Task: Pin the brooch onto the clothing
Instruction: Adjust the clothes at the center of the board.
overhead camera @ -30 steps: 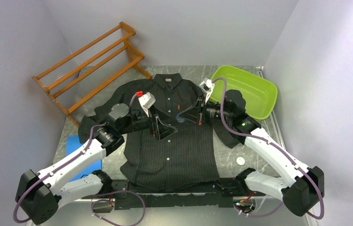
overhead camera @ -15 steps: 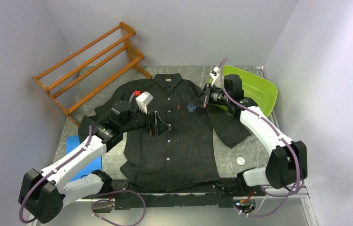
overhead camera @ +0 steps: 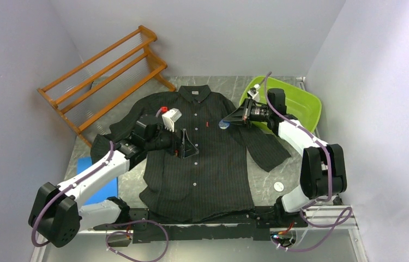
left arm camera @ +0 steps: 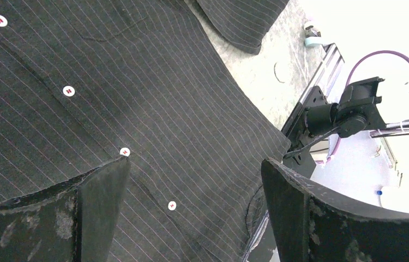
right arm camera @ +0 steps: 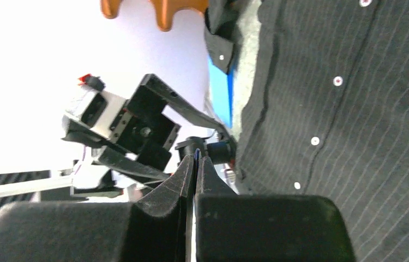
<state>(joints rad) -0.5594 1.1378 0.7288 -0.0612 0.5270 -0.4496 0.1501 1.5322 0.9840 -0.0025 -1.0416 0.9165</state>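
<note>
The black pinstriped shirt (overhead camera: 208, 164) lies flat and buttoned on the table, collar at the back, with a tiny red chest mark (overhead camera: 206, 125). My right gripper (overhead camera: 227, 122) hovers over the shirt's right chest, shut on a small blue round brooch (overhead camera: 223, 124). In the right wrist view only the brooch's thin blue edge (right arm camera: 196, 157) shows between the closed fingers. My left gripper (overhead camera: 183, 144) is open and empty high above the shirt's middle. The left wrist view shows the button placket (left arm camera: 120, 147) between its spread fingers (left arm camera: 98, 191).
A green plastic tub (overhead camera: 295, 103) stands at the back right behind the right arm. A wooden rack (overhead camera: 104, 76) leans at the back left. A blue pad (overhead camera: 90, 169) lies left of the shirt. A small white disc (overhead camera: 279, 186) lies on the table to the right.
My right gripper has pulled back from the shirt's middle toward the right chest, holding the blue brooch, and has come lower. My left gripper has drawn slightly left.
</note>
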